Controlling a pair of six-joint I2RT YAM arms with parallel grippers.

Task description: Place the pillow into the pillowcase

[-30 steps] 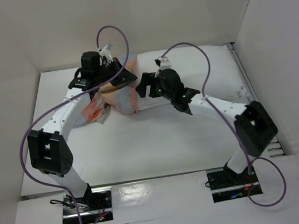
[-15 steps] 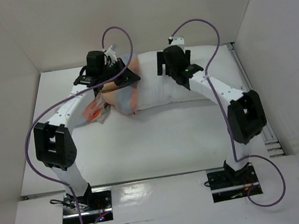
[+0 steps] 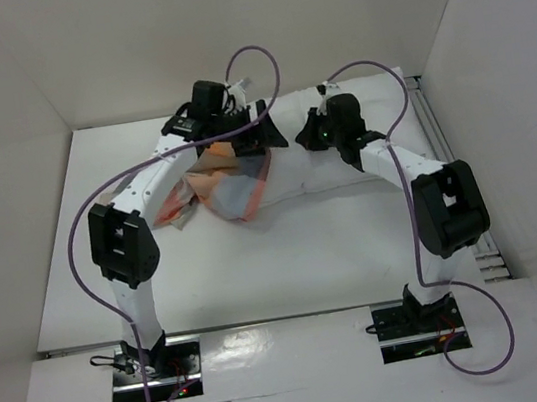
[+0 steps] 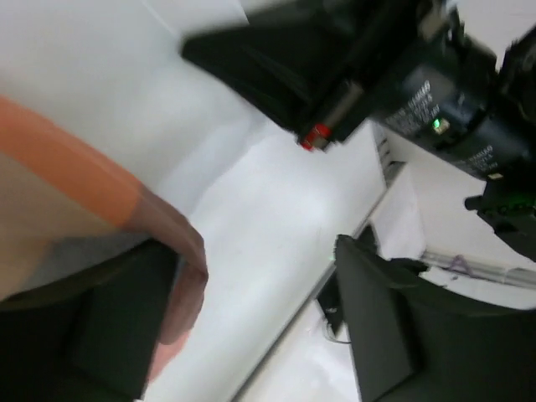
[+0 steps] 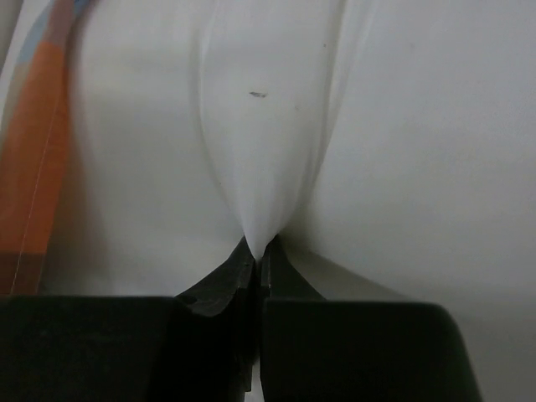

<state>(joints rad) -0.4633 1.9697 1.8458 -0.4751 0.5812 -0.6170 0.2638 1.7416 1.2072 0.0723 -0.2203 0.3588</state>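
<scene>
The white pillow lies across the back of the table, its left end inside the checked pillowcase. My left gripper hovers at the pillowcase's mouth. In the left wrist view this gripper is open wide, and the orange hem of the pillowcase drapes over its left finger. My right gripper sits on top of the pillow. Seen from the right wrist, the right gripper is shut on a pinched fold of the pillow, with the pillowcase at the left edge.
White walls enclose the table on three sides. Purple cables loop above both wrists. A metal rail runs along the table's right edge. The right arm's wrist shows close in front of the left wrist camera.
The left gripper moved right, dragging the pillowcase further along the pillow, and its jaws went from shut to wide open. The right gripper swung to the right across the pillow and shut on it.
</scene>
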